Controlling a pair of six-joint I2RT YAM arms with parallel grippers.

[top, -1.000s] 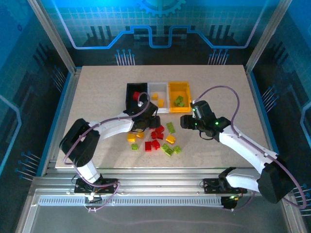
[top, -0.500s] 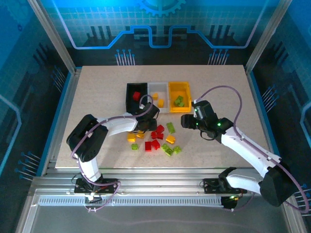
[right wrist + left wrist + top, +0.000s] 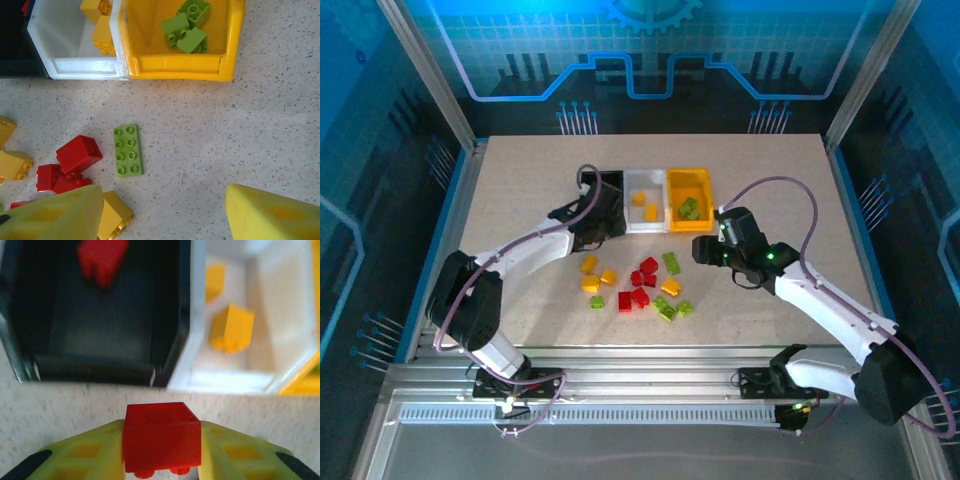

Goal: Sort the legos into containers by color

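Speckled table (image 3: 520, 180): three containers (image 3: 646, 227) sit mid-width near its far edge. The left gripper (image 3: 161, 467) clamps a red brick (image 3: 161, 437) just short of the black bin (image 3: 95, 367) (another red one (image 3: 102, 260) lies inside); the right gripper (image 3: 160, 215) hangs open above loose legos (image 3: 640, 285).

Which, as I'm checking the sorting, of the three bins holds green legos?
The yellow-orange bin, rightmost in the row, holds three lime green legos; the white bin holds yellow ones, the black bin a red one.
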